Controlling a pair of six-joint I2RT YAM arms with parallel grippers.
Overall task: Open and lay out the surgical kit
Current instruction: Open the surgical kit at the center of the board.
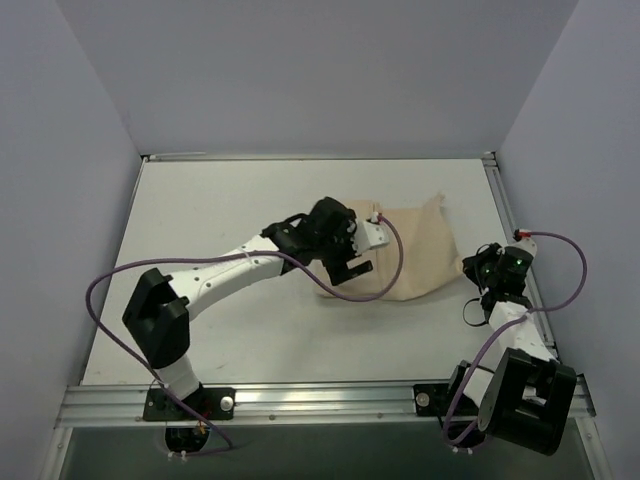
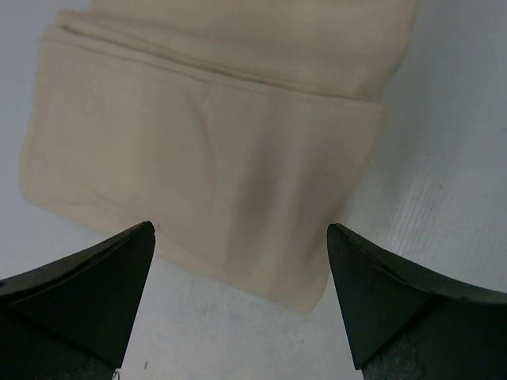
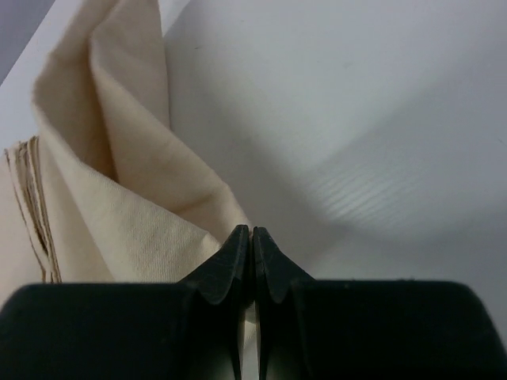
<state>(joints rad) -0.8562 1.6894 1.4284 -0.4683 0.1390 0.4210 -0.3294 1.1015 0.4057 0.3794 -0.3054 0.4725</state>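
The surgical kit is a folded beige cloth wrap (image 1: 415,255) lying right of the table's middle. The steel tray, tweezers, forceps and packets are hidden. My left gripper (image 1: 348,264) hovers over the wrap's left end. In the left wrist view the gripper (image 2: 242,229) is open, with its fingers on either side of a folded corner of the wrap (image 2: 206,142) and touching nothing. My right gripper (image 1: 478,272) is at the wrap's right edge. In the right wrist view the gripper (image 3: 252,231) is shut on a raised fold of the wrap (image 3: 119,206).
The white table (image 1: 240,200) is boxed in by pale walls on three sides. A metal rail (image 1: 300,400) runs along the near edge by the arm bases. Purple cables (image 1: 110,280) loop from both arms.
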